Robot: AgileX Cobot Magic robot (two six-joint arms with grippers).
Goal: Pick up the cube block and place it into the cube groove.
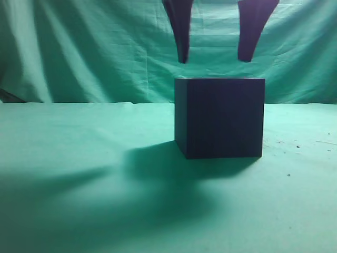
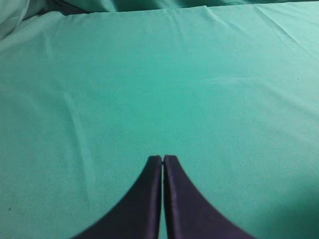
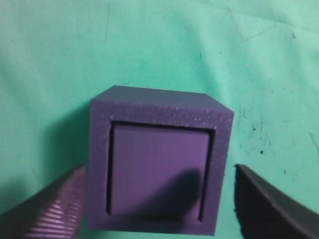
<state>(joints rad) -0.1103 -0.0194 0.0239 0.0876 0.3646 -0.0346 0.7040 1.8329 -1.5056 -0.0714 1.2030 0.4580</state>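
Observation:
The cube groove [image 1: 221, 118], a large near-black box, stands on the green cloth right of centre. The right wrist view looks down into it: its rim [image 3: 159, 112] frames the cube block [image 3: 154, 149], whose lighter purple top sits inside the recess, level and below the rim. My right gripper [image 1: 214, 59] is open and empty, its two fingers hanging just above the box and spread narrower than it. In the right wrist view the right gripper [image 3: 159, 168] appears to have one finger on either side of the box. My left gripper [image 2: 163, 157] is shut on nothing over bare cloth.
Green cloth [image 1: 79, 158] covers the table and hangs as a backdrop behind it. A few dark specks lie on the cloth right of the box [image 3: 259, 144]. The left gripper does not show in the exterior view.

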